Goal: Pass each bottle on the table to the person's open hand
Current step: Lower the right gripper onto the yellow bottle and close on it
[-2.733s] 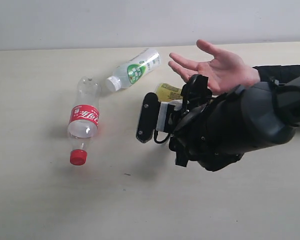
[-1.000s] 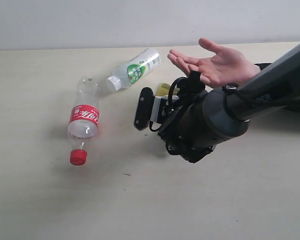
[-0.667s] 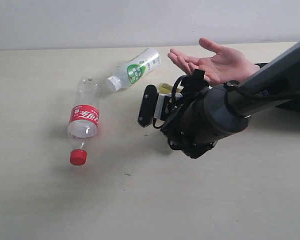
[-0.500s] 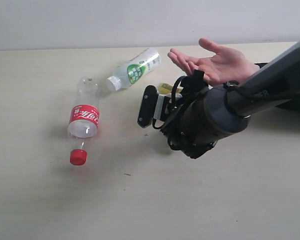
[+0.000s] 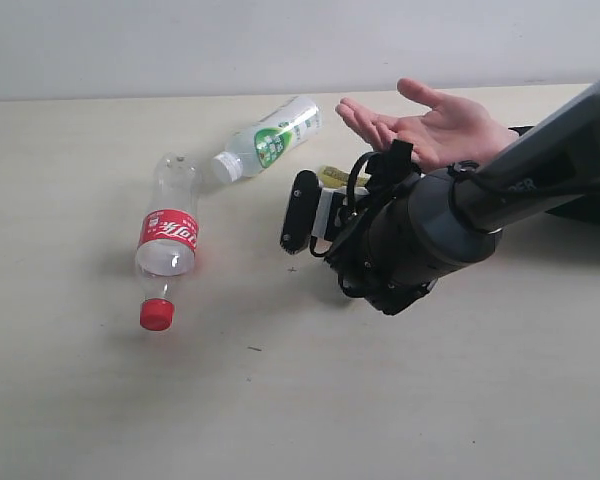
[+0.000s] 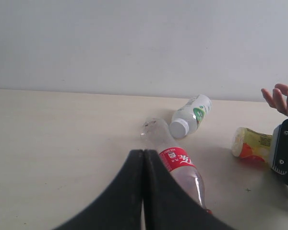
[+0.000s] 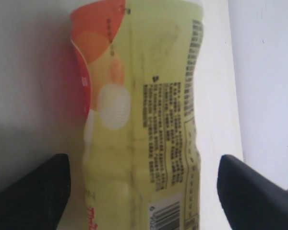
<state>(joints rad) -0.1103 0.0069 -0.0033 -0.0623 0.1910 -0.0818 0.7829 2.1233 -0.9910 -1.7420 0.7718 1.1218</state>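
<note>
Three bottles lie on the pale table (image 5: 80,400). The clear one with red label and red cap (image 5: 167,240) (image 6: 175,160) is at the left. A white-capped bottle with green label (image 5: 270,140) (image 6: 192,115) lies farther back; I see no second one. The yellow bottle (image 5: 340,178) (image 6: 252,143) (image 7: 144,120) lies between the spread fingers (image 7: 33,191) of my right gripper (image 5: 325,200) (image 7: 144,191), which is open and not touching it. The person's open hand (image 5: 435,125) (image 6: 283,98) hovers palm up just behind. My left gripper (image 6: 143,153) is shut and empty, short of the red-label bottle.
The bulky dark right arm (image 5: 430,240) reaches in from the right and covers the table below the hand. A pale wall (image 5: 180,40) runs behind the table's far edge. Bare tabletop stretches along the front and far left.
The right gripper has lowered and edged slightly rightward onto the yellow bottle. The bottles and the hand have stayed where they were.
</note>
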